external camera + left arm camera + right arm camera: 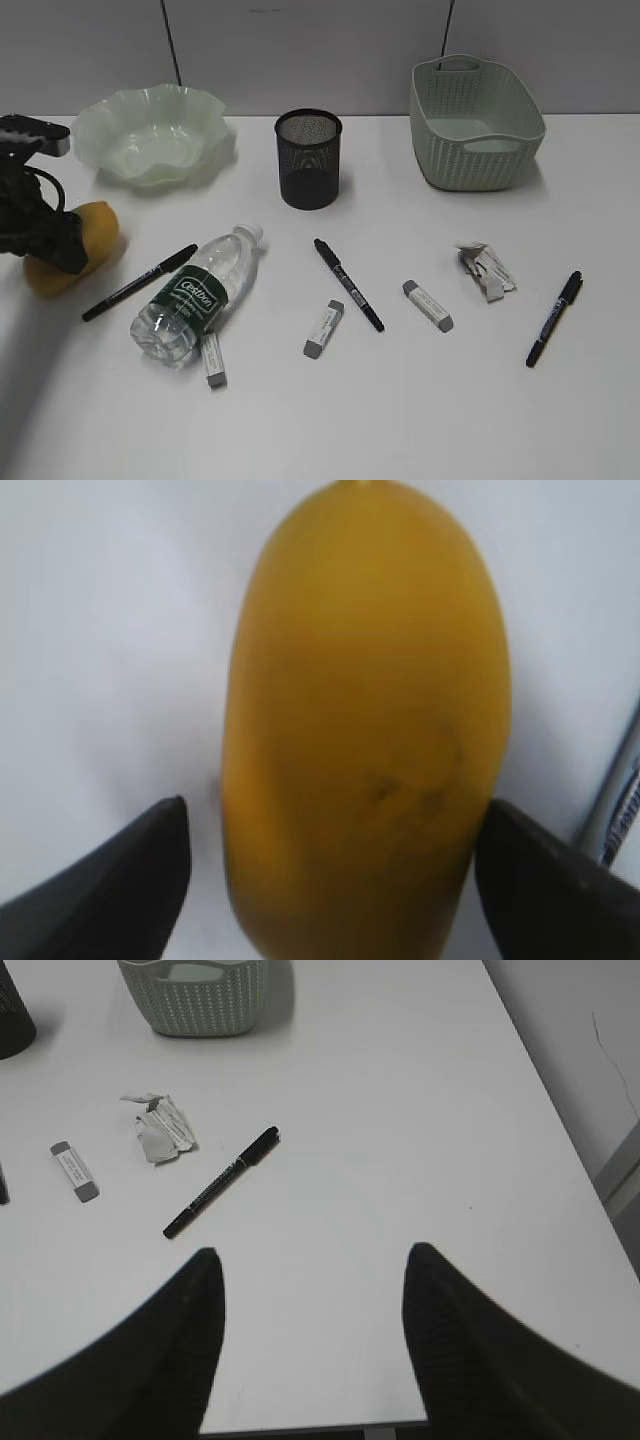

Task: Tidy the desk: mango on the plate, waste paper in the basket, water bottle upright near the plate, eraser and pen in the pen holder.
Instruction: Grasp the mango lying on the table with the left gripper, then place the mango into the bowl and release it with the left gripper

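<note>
The yellow mango (92, 232) lies on the white desk (400, 420) at the far left. My left gripper (60, 250) is open around it; in the left wrist view the mango (365, 680) fills the space between the fingers (335, 820), with a gap on the left side. The water bottle (200, 290) lies on its side. The waste paper (485, 268) lies below the basket (475, 125). The plate (150, 135) and the pen holder (308, 158) stand at the back. My right gripper (315, 1255) is open and empty above the desk's front right edge.
Three black pens (138, 282) (348, 284) (555, 318) and three grey erasers (323, 328) (427, 305) (212, 358) lie scattered. The right wrist view shows the basket (195, 1000), paper (160, 1128), a pen (222, 1182) and an eraser (75, 1171).
</note>
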### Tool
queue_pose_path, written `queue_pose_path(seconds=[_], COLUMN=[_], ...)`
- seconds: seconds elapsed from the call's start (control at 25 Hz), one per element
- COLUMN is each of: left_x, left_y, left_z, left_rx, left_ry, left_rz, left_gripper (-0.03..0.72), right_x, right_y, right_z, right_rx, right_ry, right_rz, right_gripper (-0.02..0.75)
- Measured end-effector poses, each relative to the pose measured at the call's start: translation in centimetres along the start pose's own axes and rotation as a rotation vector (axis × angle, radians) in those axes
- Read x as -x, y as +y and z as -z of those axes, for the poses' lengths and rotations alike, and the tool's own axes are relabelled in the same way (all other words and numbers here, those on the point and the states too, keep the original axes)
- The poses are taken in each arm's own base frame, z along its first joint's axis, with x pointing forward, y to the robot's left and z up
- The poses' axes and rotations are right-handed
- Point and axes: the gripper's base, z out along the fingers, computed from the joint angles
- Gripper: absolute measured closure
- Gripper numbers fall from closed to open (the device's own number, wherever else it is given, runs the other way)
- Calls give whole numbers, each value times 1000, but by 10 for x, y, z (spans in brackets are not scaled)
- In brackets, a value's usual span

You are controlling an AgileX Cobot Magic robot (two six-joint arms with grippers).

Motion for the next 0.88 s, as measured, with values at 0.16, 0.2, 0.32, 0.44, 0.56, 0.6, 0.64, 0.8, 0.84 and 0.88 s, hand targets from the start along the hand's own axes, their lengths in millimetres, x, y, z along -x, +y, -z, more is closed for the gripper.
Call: queue_pose_path(seconds=[0.16,0.2,0.32,0.44,0.56,0.6,0.64,0.8,0.84,0.88], left_x=[5,5,4,4,5,5,5,4,5,5], left_y=[-6,-6,-8,-8,-8,-9,-9,-11,-11,-12], left_z=[-12,-16,-23,-23,-21,-20,-17,2,10,17], left_rx=[8,7,0,1,-1,-3,-4,-8,-6,-5], left_ry=[-14,-8,9,5,3,4,2,-4,-11,-21], left_rz=[-34,-38,-41,-41,-38,-35,-35,-27,-18,-8], left_gripper=[10,10,34,85,119,125,126,126,126,126], right_x=[0,0,0,0,0,0,0,0,0,0], right_y=[0,0,0,0,0,0,0,0,0,0], right_z=[0,0,0,0,0,0,0,0,0,0], right_rx=[0,0,0,0,0,0,0,0,0,0], right_ry=[0,0,0,0,0,0,0,0,0,0], right_rz=[0,0,0,0,0,0,0,0,0,0], right_gripper=[281,281,281,281,281,281,281,281,281,281])
